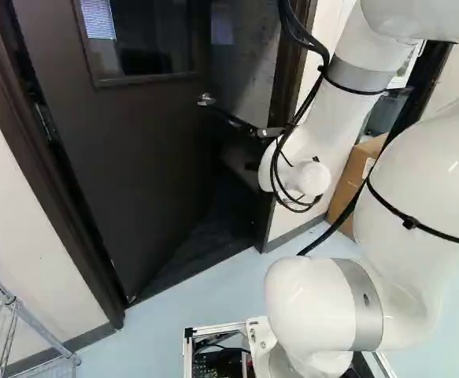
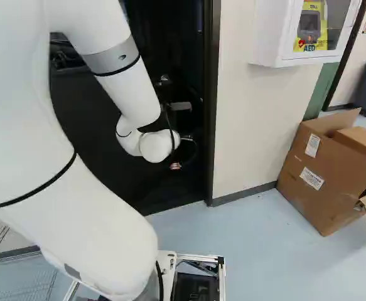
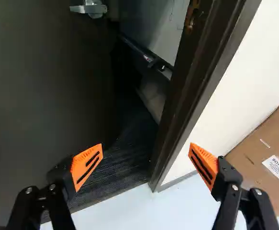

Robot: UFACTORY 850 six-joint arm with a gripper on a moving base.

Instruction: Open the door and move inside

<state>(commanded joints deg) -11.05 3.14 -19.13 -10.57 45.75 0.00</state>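
The dark door (image 1: 135, 157) stands partly open, swung inward from its hinged side at the left of the left base view. Its lever handle (image 1: 206, 100) is on the free edge; the handle (image 3: 92, 8) also shows in the wrist view, well ahead of the fingers. Between that edge and the door frame (image 3: 187, 91) is a dark opening. My gripper (image 2: 176, 165) is partly hidden by the wrist in the right base view, in front of the opening. In the wrist view the gripper (image 3: 145, 154) is wide open with nothing between its fingers, touching neither door nor frame.
Beyond the doorway lies dark ribbed flooring (image 3: 125, 163). Beside the frame is a white wall (image 2: 252, 125) with an AED cabinet (image 2: 274, 37). Open cardboard boxes (image 2: 321, 175) stand on the floor there. A wire rack (image 1: 24, 323) stands near the hinged side.
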